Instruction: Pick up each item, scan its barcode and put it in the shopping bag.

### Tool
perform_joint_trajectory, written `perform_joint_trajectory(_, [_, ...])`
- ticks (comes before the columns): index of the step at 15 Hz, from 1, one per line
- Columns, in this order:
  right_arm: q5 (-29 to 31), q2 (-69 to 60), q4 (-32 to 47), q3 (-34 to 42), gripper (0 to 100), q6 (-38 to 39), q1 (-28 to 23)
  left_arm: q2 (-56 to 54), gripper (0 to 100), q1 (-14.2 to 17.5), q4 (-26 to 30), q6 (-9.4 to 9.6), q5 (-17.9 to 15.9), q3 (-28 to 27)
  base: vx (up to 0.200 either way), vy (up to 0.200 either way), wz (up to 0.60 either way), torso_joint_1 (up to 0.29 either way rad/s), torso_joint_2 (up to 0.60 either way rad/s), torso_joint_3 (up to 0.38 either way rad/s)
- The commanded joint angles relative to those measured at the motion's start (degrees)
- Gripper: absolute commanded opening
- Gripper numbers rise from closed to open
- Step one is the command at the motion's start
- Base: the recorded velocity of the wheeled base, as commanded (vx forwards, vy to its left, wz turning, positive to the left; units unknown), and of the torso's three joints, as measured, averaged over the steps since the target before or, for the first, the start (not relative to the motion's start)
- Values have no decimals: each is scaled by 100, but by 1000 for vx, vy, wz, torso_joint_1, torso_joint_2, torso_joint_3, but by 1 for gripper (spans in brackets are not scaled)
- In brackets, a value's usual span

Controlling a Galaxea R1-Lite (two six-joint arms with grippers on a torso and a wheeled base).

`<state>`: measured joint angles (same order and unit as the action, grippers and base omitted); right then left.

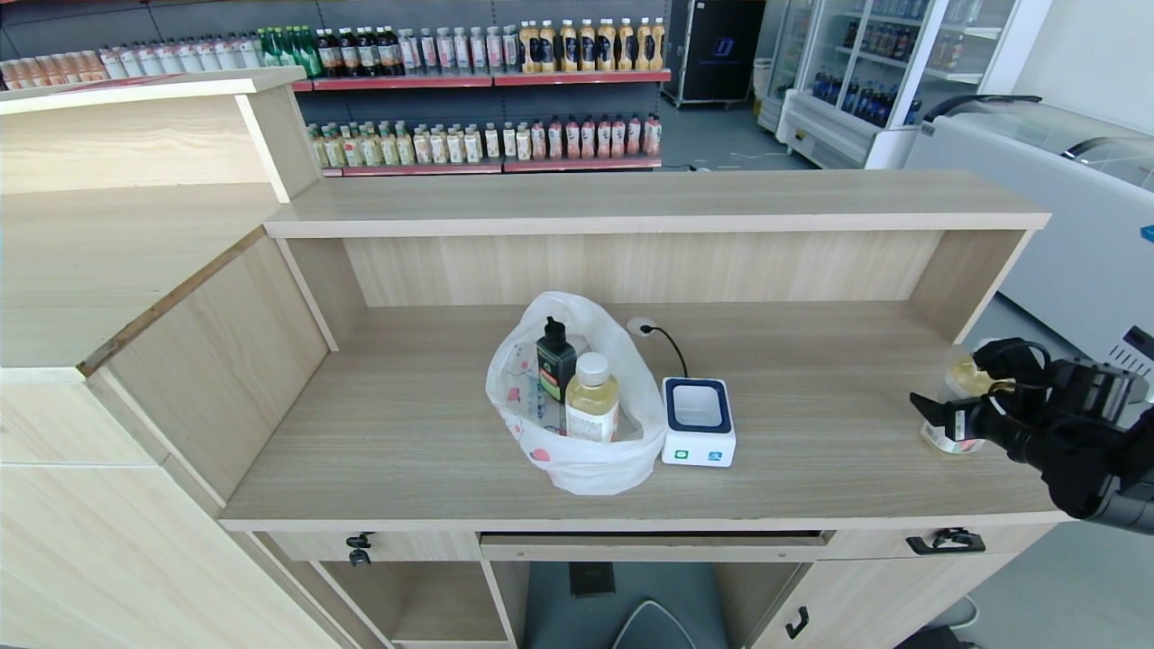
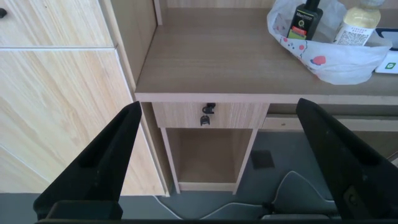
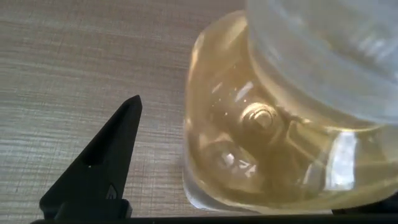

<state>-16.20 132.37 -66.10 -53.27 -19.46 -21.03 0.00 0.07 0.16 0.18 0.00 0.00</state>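
Observation:
A clear bottle of pale yellow drink (image 1: 948, 431) stands at the counter's far right edge. My right gripper (image 1: 957, 386) is open around it; one black finger (image 3: 99, 162) stands a little apart from the bottle (image 3: 267, 137), and the other finger is hidden behind it. Mid-counter, the white shopping bag (image 1: 577, 464) holds a dark bottle (image 1: 555, 361) and a white-capped yellow juice bottle (image 1: 592, 398). Right beside the bag sits the white and blue scanner (image 1: 697, 421). My left gripper (image 2: 217, 115) hangs open and empty in front of the counter's left part, with the bag (image 2: 336, 62) farther off.
The wooden counter (image 1: 811, 424) has a raised back ledge (image 1: 658, 203) and a slanted left side wall (image 1: 216, 361). A black cable (image 1: 672, 347) runs from the scanner to the back. Below the front edge are a keyed drawer (image 2: 208, 114) and open cubbies.

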Motion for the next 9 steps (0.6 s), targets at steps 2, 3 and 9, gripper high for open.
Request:
perform_joint_trajectory(2, [3,17,0,-43,0,3,2,9,100,1,2,-1,0,0,0,0,0,0,0,0])
perform_joint_trajectory(3, [3,17,0,-52,0,-6,2,9,100,1,2,-1,0,0,0,0,0,0,0,0])
perform_joint_trajectory(9, [21,17,44,-60,0,-269,11,9,100,1,2,-1,0,0,0,0,0,0,0,0])
